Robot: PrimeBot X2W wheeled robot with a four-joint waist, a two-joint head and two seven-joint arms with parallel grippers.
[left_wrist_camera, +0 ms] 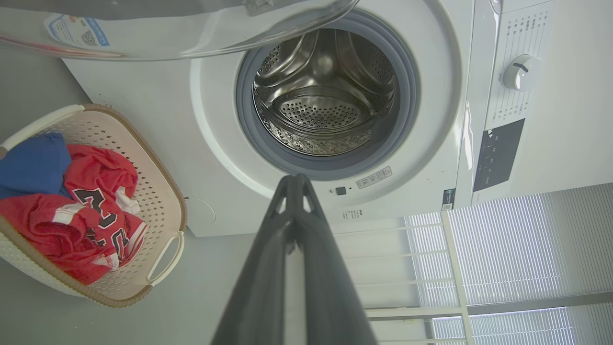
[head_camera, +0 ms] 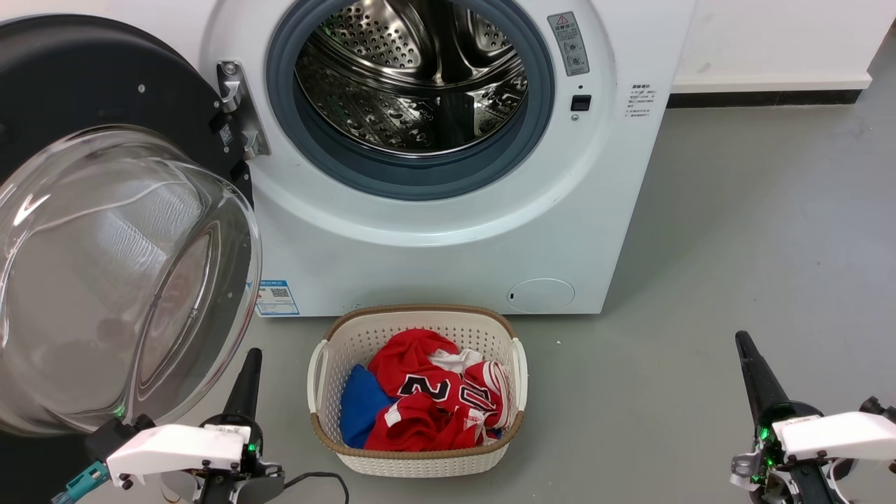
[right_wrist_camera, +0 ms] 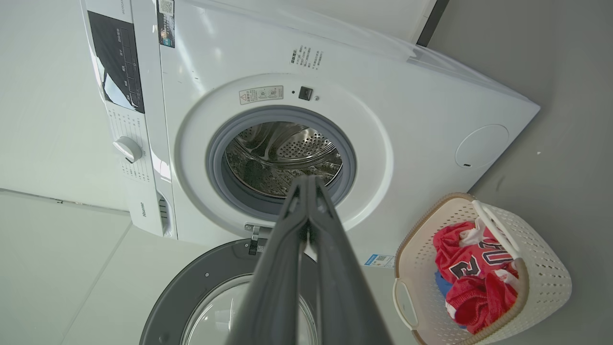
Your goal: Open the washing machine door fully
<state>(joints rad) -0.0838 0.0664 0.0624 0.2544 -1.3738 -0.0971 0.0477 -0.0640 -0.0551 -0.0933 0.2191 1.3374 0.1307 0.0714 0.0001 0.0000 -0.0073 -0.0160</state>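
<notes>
Basket point(head_camera: 418, 463): red jersey point(head_camera: 434, 399), blue cloth point(head_camera: 362, 409) inside.
Washing machine door point(head_camera: 119, 266): swung wide beside drum point(head_camera: 413, 77).
Left gripper point(head_camera: 252, 357), right gripper point(head_camera: 742, 343): clenched, empty.

Place: we read this as a laundry corner.
Appliance: we see 1 white front-loading washing machine point(head_camera: 434, 238) against a plain white wall point(head_camera: 770, 35).
Laundry: 1 white basket point(head_camera: 420, 458) of red and blue clothes point(head_camera: 434, 392) stands on the grey floor point(head_camera: 735, 245).
Window: we see slatted blinds point(left_wrist_camera: 503, 249) beside the machine.
</notes>
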